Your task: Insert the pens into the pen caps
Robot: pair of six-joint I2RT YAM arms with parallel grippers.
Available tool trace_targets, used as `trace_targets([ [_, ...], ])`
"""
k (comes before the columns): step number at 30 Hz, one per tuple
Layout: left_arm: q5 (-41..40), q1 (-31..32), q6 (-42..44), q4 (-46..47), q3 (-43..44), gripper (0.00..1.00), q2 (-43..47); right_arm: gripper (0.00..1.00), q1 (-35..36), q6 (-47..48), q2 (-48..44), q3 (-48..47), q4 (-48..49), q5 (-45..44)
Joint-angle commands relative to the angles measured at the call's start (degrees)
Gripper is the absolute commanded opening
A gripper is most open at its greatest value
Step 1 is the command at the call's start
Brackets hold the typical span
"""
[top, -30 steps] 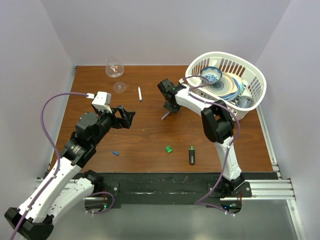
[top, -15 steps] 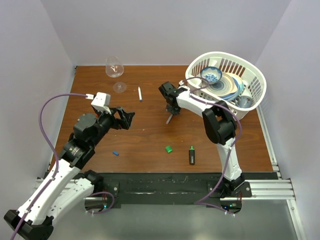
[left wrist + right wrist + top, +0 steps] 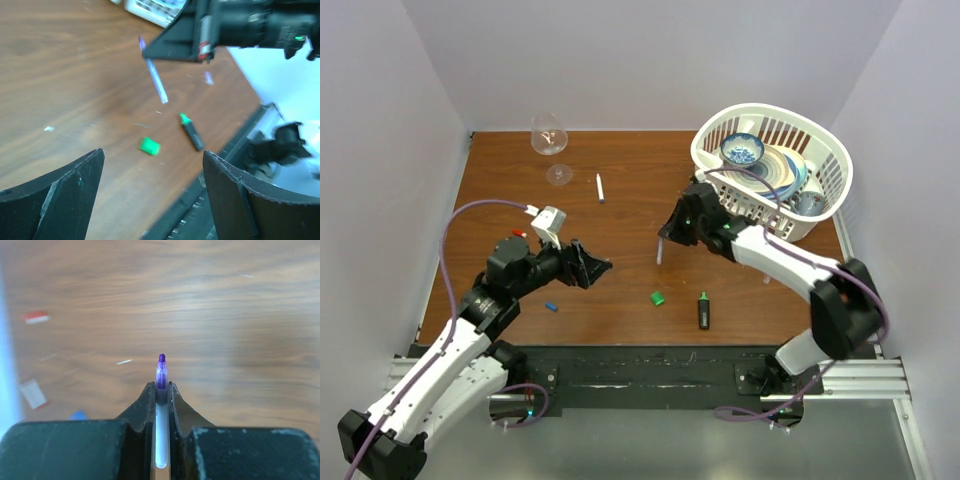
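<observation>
My right gripper (image 3: 672, 230) is shut on the thin purple-grey pen (image 3: 660, 249) and holds it above the table, tip poking out past the fingers (image 3: 161, 371). My left gripper (image 3: 598, 268) is open and empty, left of the held pen, which also shows in its view (image 3: 155, 81). The green cap (image 3: 658, 298) lies on the table, ahead of the left jaws (image 3: 149, 146). The black marker with green tip (image 3: 704, 310) lies to its right (image 3: 192, 134). The blue cap (image 3: 551, 307) and red cap (image 3: 518, 233) lie at the left. The white pen (image 3: 600, 187) lies further back.
A white basket (image 3: 832, 190) with bowls and plates stands at the back right, close behind the right arm. A wine glass (image 3: 549, 135) stands at the back left. The table's front edge runs just below the marker.
The right arm has swung its elbow out to the right and carried the purple-grey pen nearer and higher. The left gripper has moved right and nearer, towards the green cap.
</observation>
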State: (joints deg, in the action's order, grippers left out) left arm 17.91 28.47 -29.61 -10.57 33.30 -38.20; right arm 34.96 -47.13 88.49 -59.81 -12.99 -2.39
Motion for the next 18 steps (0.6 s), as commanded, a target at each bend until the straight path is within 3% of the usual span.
trace_targets([
  [1, 10.55, -0.17, -7.73, 12.65, -2.0, 0.84, -1.61, 0.0, 1.68, -1.28, -11.56, 8.03, 18.69, 8.89],
  [5, 16.79, -0.17, -12.83, 24.32, -3.94, 0.82, -5.3, 0.0, 3.09, -3.66, -20.0, 14.1, 27.13, 10.04],
  [10, 23.57, -0.17, -20.31, 38.14, -6.23, 0.75, -12.42, 0.0, 4.23, -6.56, -23.97, 16.74, 30.83, 10.48],
  [18, 24.36, 0.1, -21.28, 43.17, -4.91, 0.7, -17.96, 0.0, 7.49, -7.8, -22.66, 16.22, 32.77, 10.13],
])
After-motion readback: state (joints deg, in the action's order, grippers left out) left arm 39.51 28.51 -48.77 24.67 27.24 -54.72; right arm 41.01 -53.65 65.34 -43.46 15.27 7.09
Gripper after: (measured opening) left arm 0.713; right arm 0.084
